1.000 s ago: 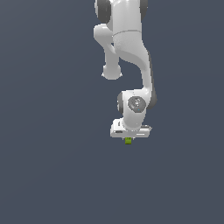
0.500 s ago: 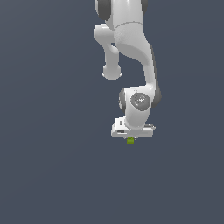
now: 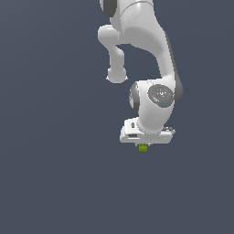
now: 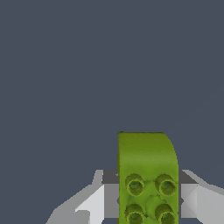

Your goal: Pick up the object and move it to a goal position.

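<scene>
The object is a small yellow-green block (image 3: 143,147) with round studs on one face. In the exterior view it pokes out just below the white hand of the arm. My gripper (image 3: 143,145) is shut on it. In the wrist view the block (image 4: 146,175) stands between the two grey fingers (image 4: 94,201), one on each side, touching it. The block hangs in front of a plain dark grey background with nothing under it in view. No goal marker shows in either view.
The white arm (image 3: 151,55) reaches down from the top of the exterior view, with its wrist joint (image 3: 157,98) right above the hand. Everything else in both views is plain dark grey.
The arm and hand have drifted slightly toward the exterior view's right with the block still held. The grip has not changed.
</scene>
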`<state>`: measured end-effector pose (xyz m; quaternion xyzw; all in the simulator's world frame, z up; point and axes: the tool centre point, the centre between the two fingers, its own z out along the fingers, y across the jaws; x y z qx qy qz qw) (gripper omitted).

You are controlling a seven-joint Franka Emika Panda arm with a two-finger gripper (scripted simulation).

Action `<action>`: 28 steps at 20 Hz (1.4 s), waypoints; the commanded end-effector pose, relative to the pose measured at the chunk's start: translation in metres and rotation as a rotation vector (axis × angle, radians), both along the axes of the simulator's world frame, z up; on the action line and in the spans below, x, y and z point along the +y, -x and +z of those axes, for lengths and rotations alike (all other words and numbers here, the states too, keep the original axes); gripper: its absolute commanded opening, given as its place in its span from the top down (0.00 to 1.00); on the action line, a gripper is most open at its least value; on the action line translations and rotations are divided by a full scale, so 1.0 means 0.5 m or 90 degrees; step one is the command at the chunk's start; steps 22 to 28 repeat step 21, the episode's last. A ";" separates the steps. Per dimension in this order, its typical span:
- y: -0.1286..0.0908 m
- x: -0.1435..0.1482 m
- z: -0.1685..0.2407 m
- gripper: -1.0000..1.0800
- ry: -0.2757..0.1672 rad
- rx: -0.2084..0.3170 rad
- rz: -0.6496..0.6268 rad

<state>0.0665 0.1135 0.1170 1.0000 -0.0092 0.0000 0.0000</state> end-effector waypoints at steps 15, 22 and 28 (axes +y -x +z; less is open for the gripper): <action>-0.086 0.036 0.165 1.00 0.000 0.000 0.000; -0.092 0.038 0.173 1.00 0.000 0.000 0.000; -0.092 0.038 0.173 1.00 0.000 0.000 0.000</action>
